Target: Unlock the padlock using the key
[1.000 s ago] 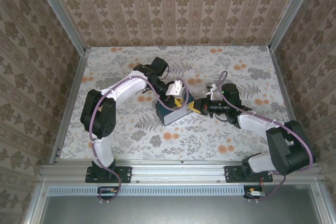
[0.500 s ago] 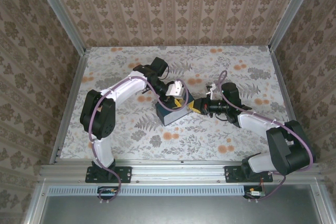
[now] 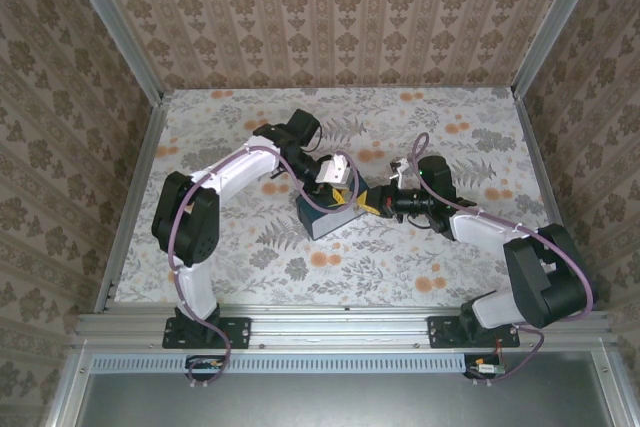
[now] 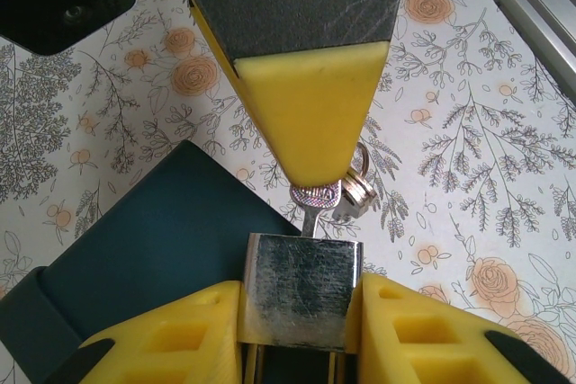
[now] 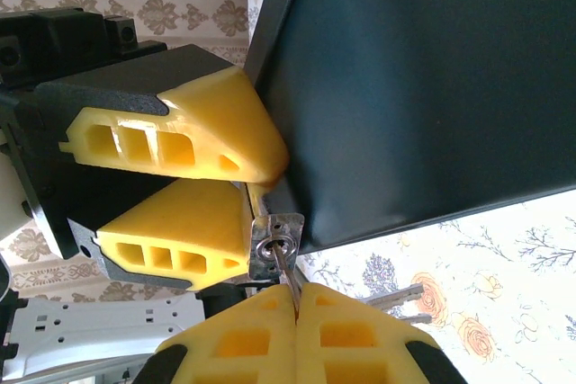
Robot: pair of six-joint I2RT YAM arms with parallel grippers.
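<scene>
Left arm: we see it reach forward from its base with the elbow bent out to the left. The forearm swings back toward the middle of the floral surface (image 3: 450,247), and the wrist is turned down over the dark teal box (image 3: 322,217).
Left end effector (image 4: 301,312): clamped on the silver padlock (image 4: 301,290), with one yellow finger against each side of its body.
Right arm: we see it stretched low from the right, the forearm angled toward the centre. The wrist lies nearly level and points at the left one.
Right end effector (image 5: 297,299): its fingers are pressed together on the key (image 5: 288,274), the tips just in front of the padlock.
Key: pinched near its head, with the blade running into the keyhole in the padlock's end face. From the left wrist we see a key ring (image 4: 358,188) hanging at the head.
Padlock: held right at the box's edge.
Change from a second ago: the right wrist and forearm have shifted slightly left, closer to the padlock. We find the left arm, box and padlock where they were.
</scene>
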